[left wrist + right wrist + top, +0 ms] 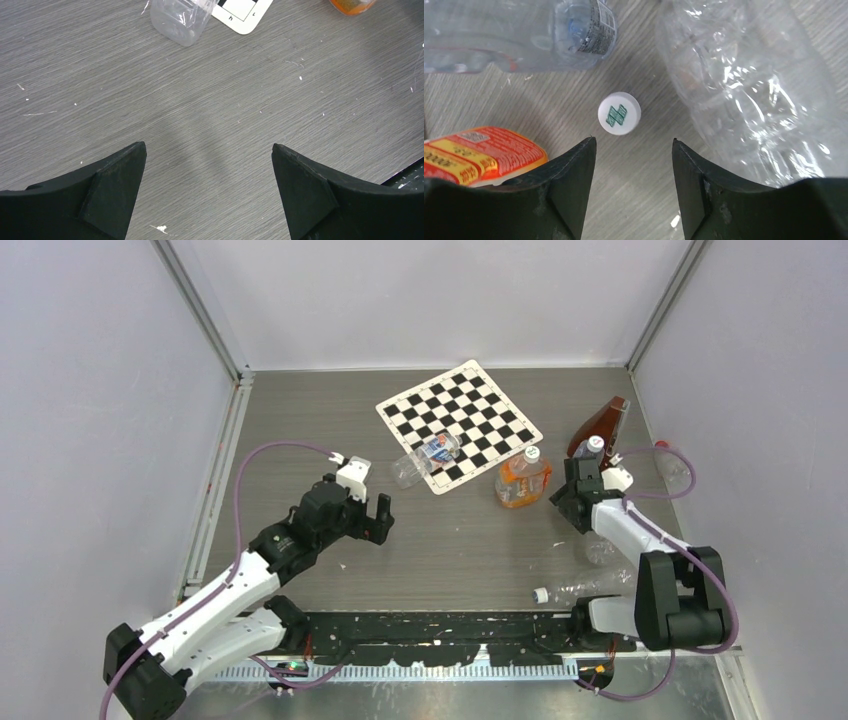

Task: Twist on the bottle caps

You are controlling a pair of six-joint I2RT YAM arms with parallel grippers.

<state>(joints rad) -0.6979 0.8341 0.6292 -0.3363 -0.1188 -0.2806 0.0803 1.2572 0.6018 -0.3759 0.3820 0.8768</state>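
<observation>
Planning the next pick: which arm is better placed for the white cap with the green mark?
Right. The right gripper, open, hovers over the small round white plastic cap; the left gripper hangs above bare grey tabletop.

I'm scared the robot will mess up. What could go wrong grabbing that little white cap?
The small round white plastic cap lies flat, beyond the right gripper's open fingers; it might skid away when pinched. The crumpled clear plastic bottle and the orange-labelled bottle crowd both sides, so a finger could bump them.
</observation>
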